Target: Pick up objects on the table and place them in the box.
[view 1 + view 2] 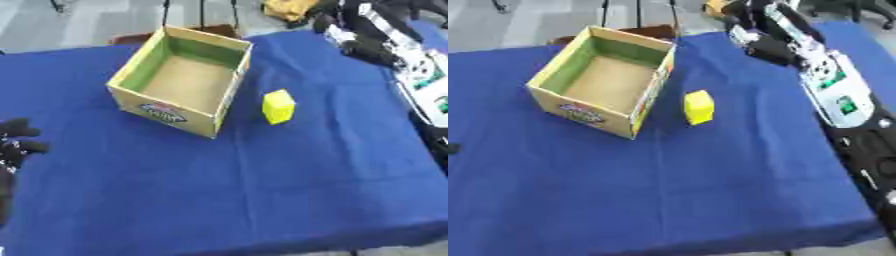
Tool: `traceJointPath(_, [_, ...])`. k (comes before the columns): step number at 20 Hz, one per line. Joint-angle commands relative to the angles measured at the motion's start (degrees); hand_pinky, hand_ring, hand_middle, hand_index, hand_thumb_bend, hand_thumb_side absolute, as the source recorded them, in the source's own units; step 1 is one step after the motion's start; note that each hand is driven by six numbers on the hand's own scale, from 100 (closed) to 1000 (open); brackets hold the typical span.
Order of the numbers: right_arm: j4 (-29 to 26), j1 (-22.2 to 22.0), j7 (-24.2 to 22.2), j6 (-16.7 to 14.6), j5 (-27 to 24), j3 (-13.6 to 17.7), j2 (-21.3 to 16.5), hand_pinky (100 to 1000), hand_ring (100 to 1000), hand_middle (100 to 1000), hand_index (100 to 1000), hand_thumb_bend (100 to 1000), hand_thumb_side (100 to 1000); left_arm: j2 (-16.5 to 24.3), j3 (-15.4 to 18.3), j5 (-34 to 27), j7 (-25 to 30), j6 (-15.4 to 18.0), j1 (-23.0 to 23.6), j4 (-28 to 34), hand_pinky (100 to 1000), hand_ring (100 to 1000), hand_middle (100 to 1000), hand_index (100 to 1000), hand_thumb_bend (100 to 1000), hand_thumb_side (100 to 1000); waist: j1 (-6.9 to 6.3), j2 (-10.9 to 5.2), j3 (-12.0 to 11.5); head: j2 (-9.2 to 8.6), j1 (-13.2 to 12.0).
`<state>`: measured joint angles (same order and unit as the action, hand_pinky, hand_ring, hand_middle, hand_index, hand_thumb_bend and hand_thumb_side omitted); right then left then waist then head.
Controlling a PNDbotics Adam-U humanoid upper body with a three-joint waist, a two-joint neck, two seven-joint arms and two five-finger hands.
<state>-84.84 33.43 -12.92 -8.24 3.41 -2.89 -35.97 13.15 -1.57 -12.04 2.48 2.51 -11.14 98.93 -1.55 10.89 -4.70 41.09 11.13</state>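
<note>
Blue cloth (262, 190) covers the table, wrinkled, lying a bit askew in both views.

Box (181, 80): open-top cardboard, green inner walls, brown floor, printed logo on the near outer side. Sits on the cloth at upper left of centre, turned at an angle. Looks empty inside.

Right arm (833, 90): comes in from the upper right, black with a white and silver casing and green marks, stretched along the right edge of the table. Right hand (767, 42) is at the far upper right, above the cloth's far corner, well apart from the block. It shows as a dark mass; cannot tell how the fingers stand, blurred. Nothing visibly held.

Left hand (16, 142): black, at the left edge in the left eye view, well above the cloth, well apart from the box. Fingers are open, with nothing between them. In the right eye view only a dark speck of it shows at the left edge.

Block (278, 106): small, yellow, upright on the cloth just right of the box's near corner, near it but not touching. No hand on it.
</note>
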Motion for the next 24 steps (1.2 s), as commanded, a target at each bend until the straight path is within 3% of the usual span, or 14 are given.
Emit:
traceJointPath(1, [-0.8,0.8,-0.4,-0.2,-0.3,0.3,-1.1,787,688,615,811,100,591,0.7,0.0,-0.1,0.2,0.2,-0.6,0.7,725,516,589,742,631,926,0.15,-0.78,0.1,-0.07,0.0])
traceJointPath(15, [0.3,1.9,-3.0,-0.8,1.1,-1.0,-2.0,804,721,654,853,100,549,0.7,0.0,-0.1,0.3,0.2,-0.5,0.7,725,516,590,742,630,927,0.28,-0.84,-0.1,0.01,0.2])
traceJointPath(20, [3.9,3.6,-7.3,-3.6,5.0,-5.7,-4.1,866,819,769,942,228,480,0.9,-0.1,-0.1,0.4,0.1,-0.5,0.7,726,516,589,742,630,927,0.5,-0.96,-0.7,-0.02,0.5])
traceJointPath(24, [8.6,5.8,-11.0,-6.5,8.6,-8.6,-4.5,889,861,810,954,257,447,0.9,-0.3,-0.1,0.6,0.1,-0.5,0.6,726,516,590,742,630,927,0.62,-1.01,-1.0,-0.07,0.7])
